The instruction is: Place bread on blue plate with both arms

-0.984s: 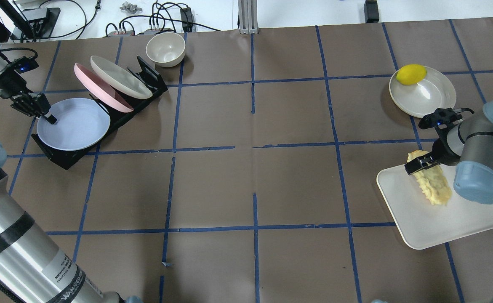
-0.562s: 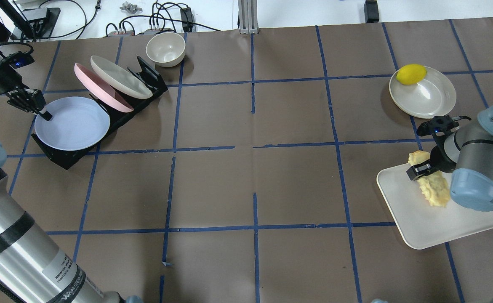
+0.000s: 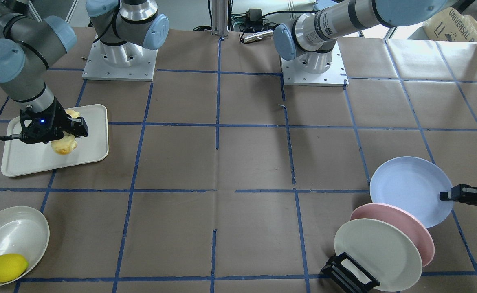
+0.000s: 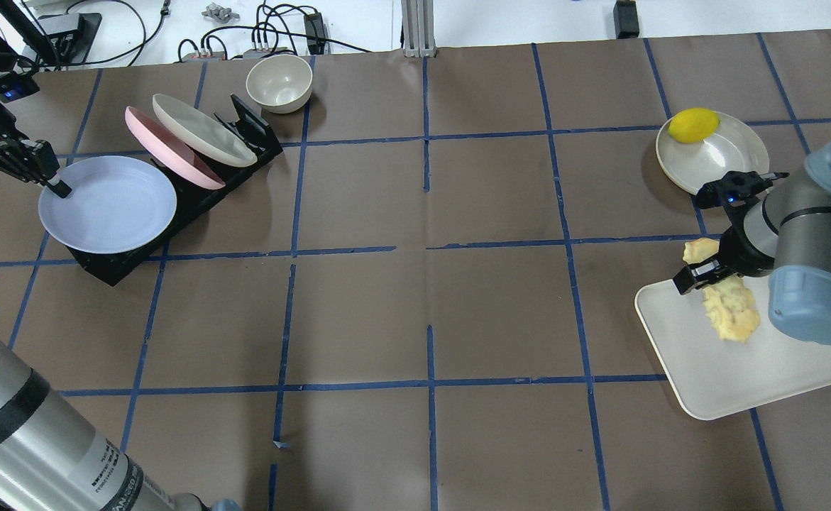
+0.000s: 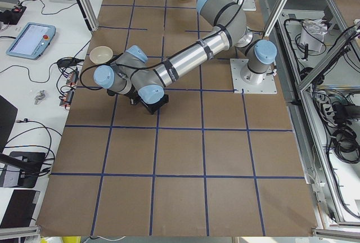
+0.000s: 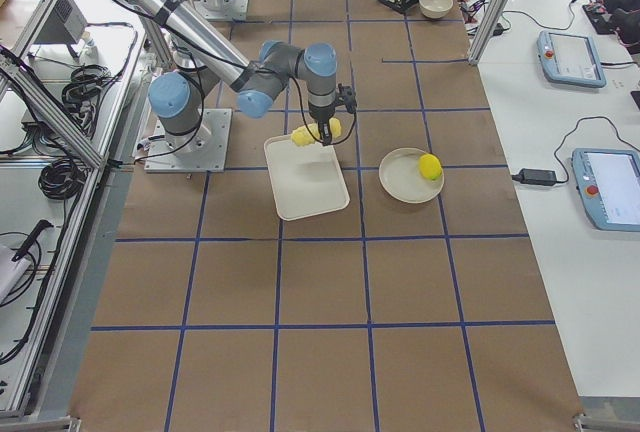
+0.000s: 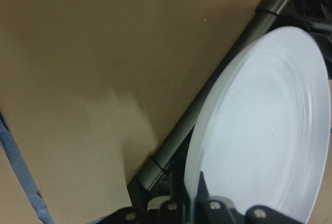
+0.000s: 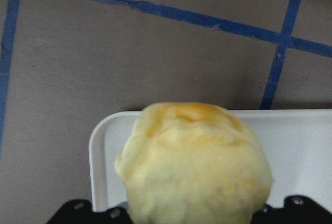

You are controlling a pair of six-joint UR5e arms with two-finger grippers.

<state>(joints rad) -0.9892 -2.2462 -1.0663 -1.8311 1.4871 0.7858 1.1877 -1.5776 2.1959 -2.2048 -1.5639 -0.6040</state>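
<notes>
Far left, my left fingers (image 4: 59, 187) are clamped on the outer rim of the blue plate (image 4: 106, 206); the left wrist view shows that rim running down between them. The plate is held raised above the front of the black rack (image 4: 199, 195), with the pink plate (image 4: 167, 149) and cream plate (image 4: 202, 131) leaning in the slots behind it. Between the two arms is a wide stretch of bench (image 4: 429, 298)

Far right, my right fingers (image 4: 695, 275) are closed across the bread (image 4: 731, 312) near its far end. From the right side view I judge the loaf to be raised off the white tray (image 4: 741, 383), not resting on it. Its long axis runs roughly away from me, so only a short stub pokes out beyond the fingers and most of its length trails back on my side. The lemon (image 4: 693, 125) sits in its dish (image 4: 731, 160) just past the tray

What matters next: plate and bread are well apart, at opposite ends of the bench. I reckon both arms should meet towards the middle, with the loaf's length laid across the plate's face
</notes>
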